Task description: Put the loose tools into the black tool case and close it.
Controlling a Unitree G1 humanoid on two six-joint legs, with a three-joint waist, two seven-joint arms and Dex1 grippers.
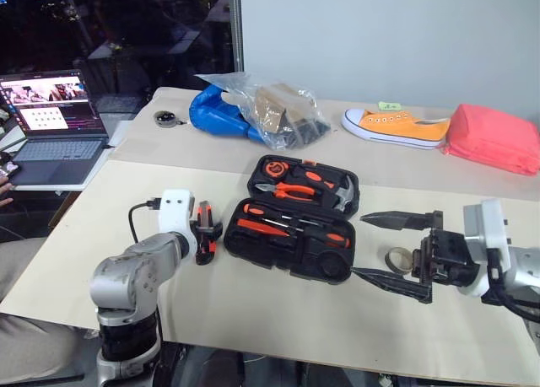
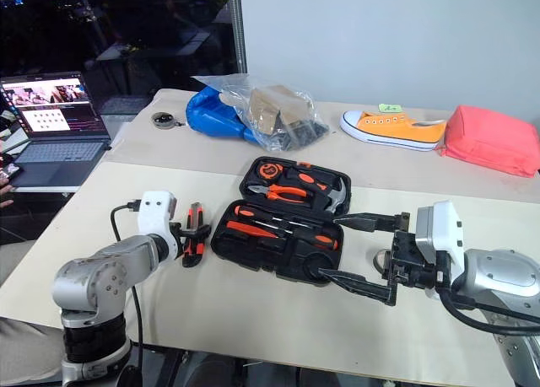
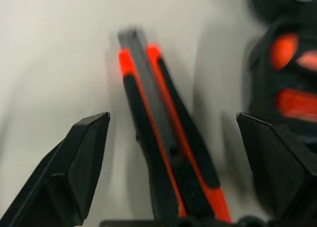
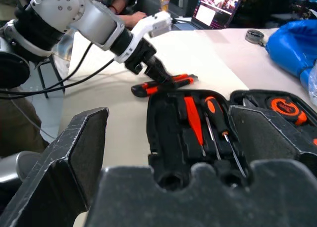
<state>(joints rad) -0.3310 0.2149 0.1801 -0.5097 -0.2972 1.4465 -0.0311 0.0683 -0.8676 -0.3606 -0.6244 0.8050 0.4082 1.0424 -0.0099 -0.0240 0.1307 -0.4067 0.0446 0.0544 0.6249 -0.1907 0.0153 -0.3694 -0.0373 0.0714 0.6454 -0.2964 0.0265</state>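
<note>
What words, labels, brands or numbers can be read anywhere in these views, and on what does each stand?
None can be read.
Laptop screen: a page of small pictures and thumbnails; any text is too small.
Tape measure in the black tool case: an orange disc on its face; any marking is too small.
Utility knife between the left tool's fingers: no lettering shows, and it is blurred.
Orange sneaker: no brand mark can be made out.

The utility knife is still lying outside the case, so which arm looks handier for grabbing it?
Left, probably: the left gripper hangs open right over the utility knife, beside the black tool case.
</note>
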